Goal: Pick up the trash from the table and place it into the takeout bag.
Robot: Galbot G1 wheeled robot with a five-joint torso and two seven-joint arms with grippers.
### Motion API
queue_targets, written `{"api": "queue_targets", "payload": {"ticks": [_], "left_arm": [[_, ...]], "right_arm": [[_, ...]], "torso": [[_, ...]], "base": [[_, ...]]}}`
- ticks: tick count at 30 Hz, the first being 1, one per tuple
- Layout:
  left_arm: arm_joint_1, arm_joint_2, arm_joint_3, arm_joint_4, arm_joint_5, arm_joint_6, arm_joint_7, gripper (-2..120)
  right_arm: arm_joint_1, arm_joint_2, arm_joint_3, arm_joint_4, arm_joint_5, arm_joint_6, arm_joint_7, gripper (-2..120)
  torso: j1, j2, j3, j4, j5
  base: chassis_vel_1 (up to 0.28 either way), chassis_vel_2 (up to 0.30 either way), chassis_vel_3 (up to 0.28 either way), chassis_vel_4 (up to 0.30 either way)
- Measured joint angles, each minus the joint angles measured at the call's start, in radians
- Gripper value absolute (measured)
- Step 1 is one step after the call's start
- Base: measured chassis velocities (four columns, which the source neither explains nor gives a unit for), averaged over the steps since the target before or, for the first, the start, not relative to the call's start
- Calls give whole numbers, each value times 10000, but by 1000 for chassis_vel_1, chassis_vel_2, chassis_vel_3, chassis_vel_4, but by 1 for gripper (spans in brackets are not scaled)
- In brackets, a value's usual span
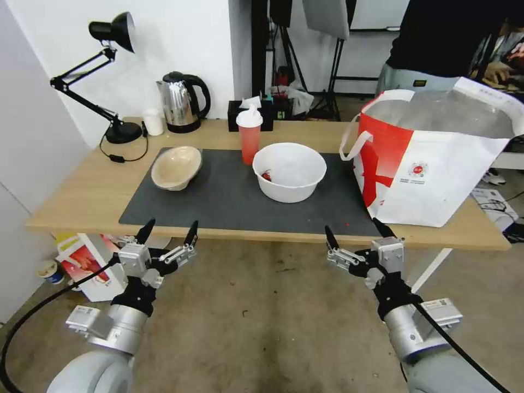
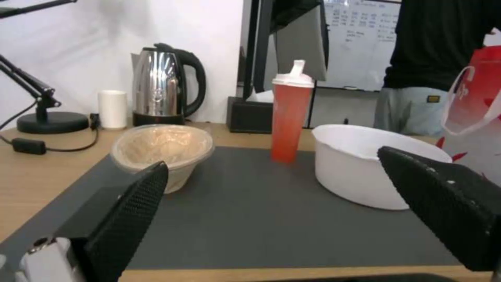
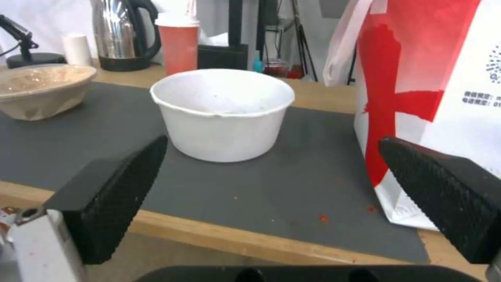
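White plastic bowl (image 1: 289, 170) sits just ahead of my right gripper (image 1: 353, 231), both jaws spread empty, so I'd pinch its near rim squarely, left gripper (image 1: 167, 231) waiting.

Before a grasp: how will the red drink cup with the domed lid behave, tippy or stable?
The red drink cup is tall and narrow, so likely tippy if pushed high. It looks like thin plastic, probably flexing under squeeze. Its domed lid might pop off; fill level can't be told.
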Motion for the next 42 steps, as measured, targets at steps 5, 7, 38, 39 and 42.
{"api": "queue_targets", "payload": {"ticks": [5, 7, 38, 39, 42], "left_arm": [[57, -171, 16, 38, 165, -60, -52, 100], [67, -192, 13, 61, 266, -62, -79, 100], [-10, -207, 17, 256, 281, -219, -175, 100], [-21, -210, 17, 249, 281, -219, -174, 100], [-3, -211, 21, 243, 290, -218, -160, 100]], "right_arm": [[-111, 147, -79, -58, -119, -20, 56, 100], [-110, 171, -179, -153, -155, -86, 139, 100], [1277, -475, 317, -575, 172, 2373, -3400, 100], [1537, -752, 431, -667, 444, 2649, -3820, 100], [2445, -1299, 580, -1015, 946, 3002, -4454, 100]], "torso": [[0, 0, 0, 0, 1], [0, 0, 0, 1, 1], [0, 0, 0, 1, 0], [0, 0, 0, 0, 2], [0, 0, 1, 1, 2]], "base": [[0, 0, 0, 0], [0, 0, 0, 0], [0, 0, 0, 0], [0, 0, 0, 0], [0, 0, 0, 0]]}}
